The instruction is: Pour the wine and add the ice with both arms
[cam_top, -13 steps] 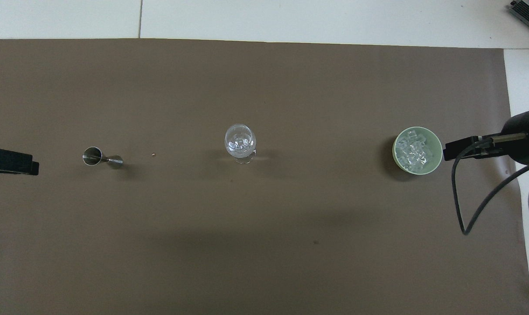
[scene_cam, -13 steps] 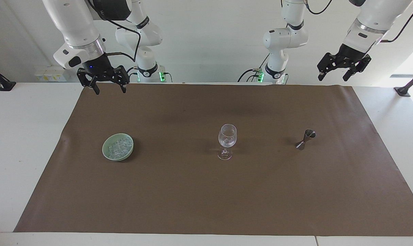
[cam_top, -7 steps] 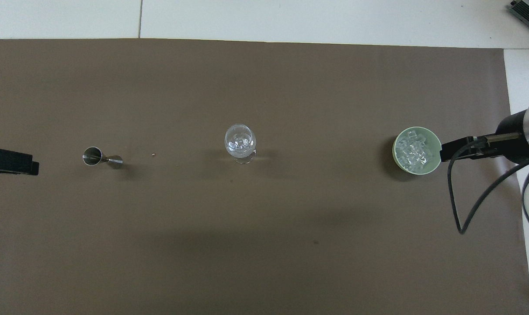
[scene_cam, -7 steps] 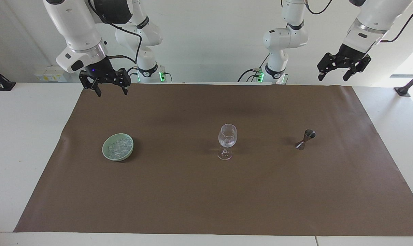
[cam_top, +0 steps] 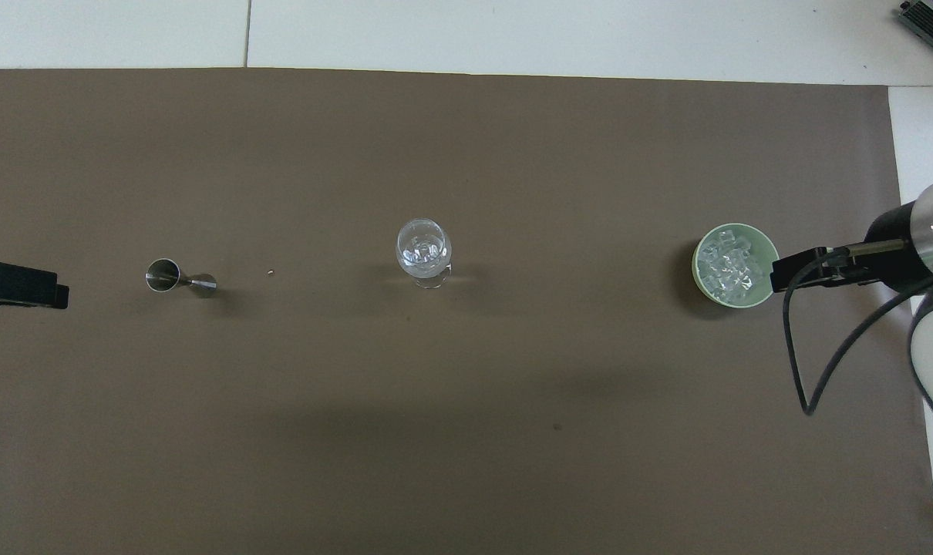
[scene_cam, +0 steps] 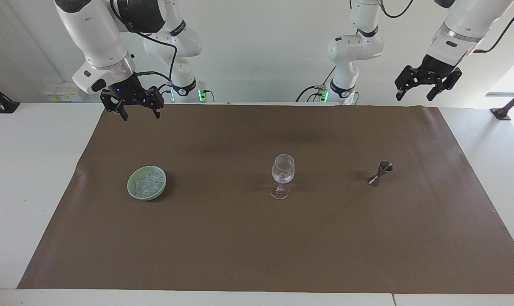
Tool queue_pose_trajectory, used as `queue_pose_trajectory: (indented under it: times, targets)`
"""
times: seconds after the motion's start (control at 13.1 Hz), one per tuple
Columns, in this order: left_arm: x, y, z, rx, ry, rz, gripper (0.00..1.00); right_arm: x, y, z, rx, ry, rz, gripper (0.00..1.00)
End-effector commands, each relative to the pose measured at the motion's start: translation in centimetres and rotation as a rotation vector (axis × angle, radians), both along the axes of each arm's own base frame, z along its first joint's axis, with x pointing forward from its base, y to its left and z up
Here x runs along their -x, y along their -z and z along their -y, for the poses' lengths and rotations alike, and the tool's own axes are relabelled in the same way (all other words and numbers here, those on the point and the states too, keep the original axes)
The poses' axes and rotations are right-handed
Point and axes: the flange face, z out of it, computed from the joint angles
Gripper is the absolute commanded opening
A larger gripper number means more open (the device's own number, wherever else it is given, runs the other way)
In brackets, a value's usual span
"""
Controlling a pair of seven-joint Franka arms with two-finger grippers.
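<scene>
The right gripper, a black two-finger pincer on a glossy white jointed arm, hangs at the upper left of the facing frame, raised high above the brown paper mat with its fingers spread and nothing between them. Below it in that frame, at the middle left, sits the pale green round bowl holding the ice, a heap of small clear cubes. The bowl lies nearly below the gripper's spot, toward the right arm's end of the table, so this arm is plainly the nearer one for the ice; the reach likely runs nearly straight down. In the overhead frame the gripper's edge sits just beside the bowl's rim at middle right.

The clear stemmed wine glass stands upright at centre, with the small steel double-cone jigger at middle right. The left gripper, also open and empty, waits at upper right.

Against the earlier frames, the right gripper has shifted slightly toward the table's middle; everything else is unmoved.
</scene>
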Motion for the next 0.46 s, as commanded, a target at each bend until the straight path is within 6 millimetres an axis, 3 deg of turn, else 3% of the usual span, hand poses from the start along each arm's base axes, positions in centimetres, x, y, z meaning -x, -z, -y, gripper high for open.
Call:
queue_pose_trajectory:
  times: [0.0, 0.38]
  targets:
    - [0.84, -0.06, -0.07, 0.004, 0.006, -0.004, 1.0, 0.72, -0.1, -0.19, -0.006, 0.005, -0.003, 1.0]
    - [0.85, -0.05, -0.06, 0.006, 0.006, -0.005, 1.0, 0.31, -0.51, -0.86, -0.005, 0.033, 0.038, 1.0]
